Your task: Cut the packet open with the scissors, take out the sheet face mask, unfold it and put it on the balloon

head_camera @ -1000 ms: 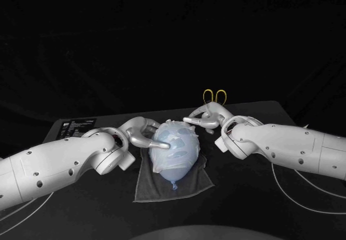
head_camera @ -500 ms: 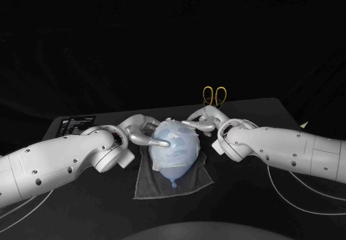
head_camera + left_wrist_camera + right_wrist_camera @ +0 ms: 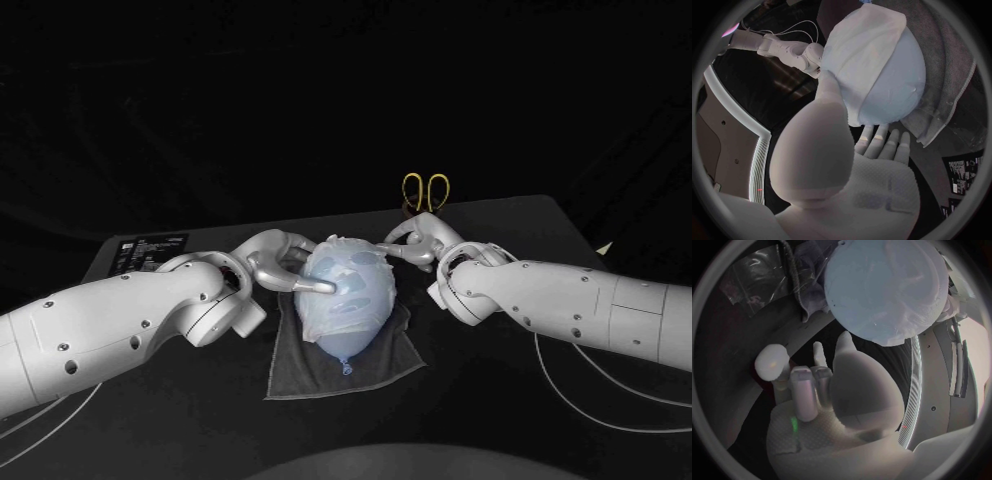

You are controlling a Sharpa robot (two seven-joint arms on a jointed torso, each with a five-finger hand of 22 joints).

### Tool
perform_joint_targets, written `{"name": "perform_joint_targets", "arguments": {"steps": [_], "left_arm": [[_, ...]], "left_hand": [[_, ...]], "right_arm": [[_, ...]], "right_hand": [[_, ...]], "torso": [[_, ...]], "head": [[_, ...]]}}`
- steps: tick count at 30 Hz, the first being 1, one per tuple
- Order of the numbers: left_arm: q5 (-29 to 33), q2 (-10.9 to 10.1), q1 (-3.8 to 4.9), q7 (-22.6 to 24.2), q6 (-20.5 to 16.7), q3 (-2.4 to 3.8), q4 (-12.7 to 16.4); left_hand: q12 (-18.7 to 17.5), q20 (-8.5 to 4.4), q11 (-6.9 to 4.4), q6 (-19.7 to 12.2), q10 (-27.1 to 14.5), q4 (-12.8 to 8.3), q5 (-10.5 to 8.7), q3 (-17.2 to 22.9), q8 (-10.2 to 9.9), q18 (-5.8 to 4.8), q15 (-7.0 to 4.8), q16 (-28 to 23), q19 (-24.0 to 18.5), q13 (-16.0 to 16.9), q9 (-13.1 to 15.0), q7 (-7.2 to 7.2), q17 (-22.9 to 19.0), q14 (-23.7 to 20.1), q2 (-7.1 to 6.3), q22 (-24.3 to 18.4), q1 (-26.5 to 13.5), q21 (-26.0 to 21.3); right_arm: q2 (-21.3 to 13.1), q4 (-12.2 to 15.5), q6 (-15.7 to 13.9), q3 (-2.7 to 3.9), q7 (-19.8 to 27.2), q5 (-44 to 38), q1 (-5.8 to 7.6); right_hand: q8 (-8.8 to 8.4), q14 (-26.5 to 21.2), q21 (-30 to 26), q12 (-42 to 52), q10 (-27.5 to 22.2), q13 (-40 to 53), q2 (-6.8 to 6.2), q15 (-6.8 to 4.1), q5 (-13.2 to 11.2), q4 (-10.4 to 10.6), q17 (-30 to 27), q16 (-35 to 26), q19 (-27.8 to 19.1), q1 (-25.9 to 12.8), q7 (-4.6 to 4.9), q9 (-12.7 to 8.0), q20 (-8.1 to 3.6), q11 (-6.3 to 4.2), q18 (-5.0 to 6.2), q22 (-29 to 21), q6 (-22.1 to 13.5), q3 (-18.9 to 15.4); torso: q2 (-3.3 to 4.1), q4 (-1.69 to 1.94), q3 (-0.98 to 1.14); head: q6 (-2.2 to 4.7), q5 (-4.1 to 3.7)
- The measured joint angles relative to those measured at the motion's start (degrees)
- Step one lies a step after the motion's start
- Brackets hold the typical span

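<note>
Cradling the balloon [image 3: 346, 305], mid-tabletop [image 3: 505, 230] on a dark towel [image 3: 382, 365], from its left with the left robot hand [image 3: 281, 265], probably to steady it. Staying closed by the draped sheet face mask [image 3: 351, 275], far right, with the right robot hand [image 3: 414, 243], likely for smoothing.

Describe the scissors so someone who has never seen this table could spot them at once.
Start at the pale balloon lying on the dark towel. Beyond it, past the right hand, at the far edge of the table, lie the scissors. Their yellow loop handles set them apart.
</note>
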Motion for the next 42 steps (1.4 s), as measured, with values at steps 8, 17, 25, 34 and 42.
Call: {"name": "perform_joint_targets", "arguments": {"steps": [8,17,25,34,42], "left_arm": [[0.2,-0.1,-0.01,0.1,0.0,0.00,-0.1],[0.9,-0.6,-0.03,0.8,0.1,-0.01,-0.2],[3.4,-1.8,-0.12,3.1,1.0,0.30,0.2],[8.8,-3.8,0.46,7.9,3.6,1.48,-0.3],[12.8,-5.2,1.31,10.5,5.3,2.09,-1.7]], "left_hand": [[0.0,0.00,-0.23,0.0,0.2,0.0,0.00,0.0,0.0,0.00,-0.01,0.0,0.0,0.0,0.0,0.05,0.0,0.4,0.00,0.0,0.0,0.0],[0.2,0.00,-0.02,0.2,0.4,0.0,0.00,0.0,0.0,0.00,-0.01,0.0,0.0,0.0,0.0,0.22,0.1,0.4,0.00,-0.1,0.0,0.0],[0.2,0.00,0.23,-0.8,0.2,0.0,0.00,0.2,-0.8,0.00,0.41,-0.3,0.0,-0.1,-0.4,0.00,-0.5,-1.7,0.00,-0.1,0.0,0.0],[-0.2,0.00,0.36,-1.4,-0.9,0.0,0.01,-0.5,-1.1,0.00,0.61,-0.8,0.0,-0.2,-0.6,-0.18,-0.9,-2.9,-0.24,-0.1,-0.7,0.0],[-0.2,0.00,0.46,-1.4,-1.0,0.0,0.01,-0.5,-1.1,0.00,0.62,-0.8,0.0,-0.2,-0.6,-0.18,-0.9,-2.9,-0.38,-0.1,-1.3,0.0]], "right_arm": [[-2.3,2.4,-3.5,0.08,0.5,-0.1,-0.08],[-9.1,10.6,-5.3,0.24,6.9,5.6,0.10],[-12.3,14.5,-4.9,0.25,12.2,11.3,0.12],[-13.1,15.1,-3.8,0.25,17.3,17.1,0.15],[-13.3,15.1,-3.5,0.25,20.3,20.9,0.35]], "right_hand": [[0.00,0.0,0.7,0.2,0.1,0.0,1.42,0.00,0.0,0.0,0.0,0.0,0.3,0.1,0.00,0.0,-0.14,-0.30,-0.08,0.6,0.0,0.0],[0.00,0.0,-0.7,-0.7,0.1,0.0,1.63,0.01,0.0,0.1,0.0,-0.1,0.1,0.3,0.28,-0.2,0.07,-0.31,-0.44,-0.4,-0.9,-0.5],[0.00,0.0,-6.1,-1.4,0.2,0.0,1.63,0.01,0.2,-0.1,0.0,-0.5,-3.5,0.3,0.97,-0.6,0.71,0.22,1.04,-4.0,-2.0,-3.0],[0.71,-0.3,-19.7,-2.5,-5.7,-0.2,1.95,0.32,0.3,-0.3,-0.4,-3.7,-11.2,1.3,1.11,-0.9,1.13,0.67,3.64,-13.1,-3.4,-8.2],[1.78,-6.2,-27.5,-4.7,-14.8,-0.2,4.16,-0.03,0.3,-1.0,-16.5,-12.4,-13.4,3.5,0.22,-1.1,0.57,-0.14,3.70,-18.3,-1.4,-13.8]], "torso": [[-0.01,-0.04,0.00],[-0.07,-0.08,-0.03],[-0.11,-0.09,-0.03],[-0.06,-0.02,-0.03],[-0.05,0.00,-0.11]], "head": [[0.24,-0.39],[0.64,-0.65],[1.15,-0.29],[1.88,0.35],[2.07,0.70]]}}
